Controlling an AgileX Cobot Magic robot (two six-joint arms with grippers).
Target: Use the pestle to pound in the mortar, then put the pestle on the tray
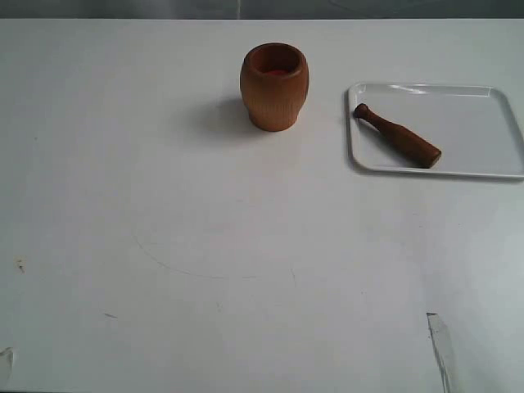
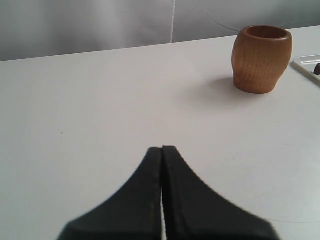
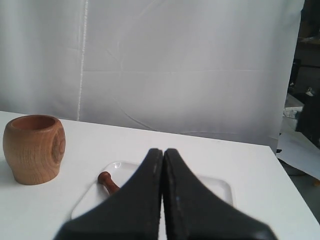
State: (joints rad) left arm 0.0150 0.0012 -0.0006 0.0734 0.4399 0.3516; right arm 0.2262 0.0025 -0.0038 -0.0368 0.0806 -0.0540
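White tabletop carried everything. On its right side sat the glossy white tray, whose low rim looked slick and shallow. Left of the tray and apart from it, the mortar stood upright. It was thick-walled turned wood, probably heavy enough to stay put under light blows, though its rounded barrel could skid on the smooth top. The pestle lay flat in the tray on a slant, knob toward the mortar and thick end toward the near rim. It looked rigid, light and not fragile. Polished wood might slip or roll, so the best hold seemed to be across the shaft just past the narrow neck, jaws square to its axis. The left gripper and right gripper each had their jaws pressed together on nothing.
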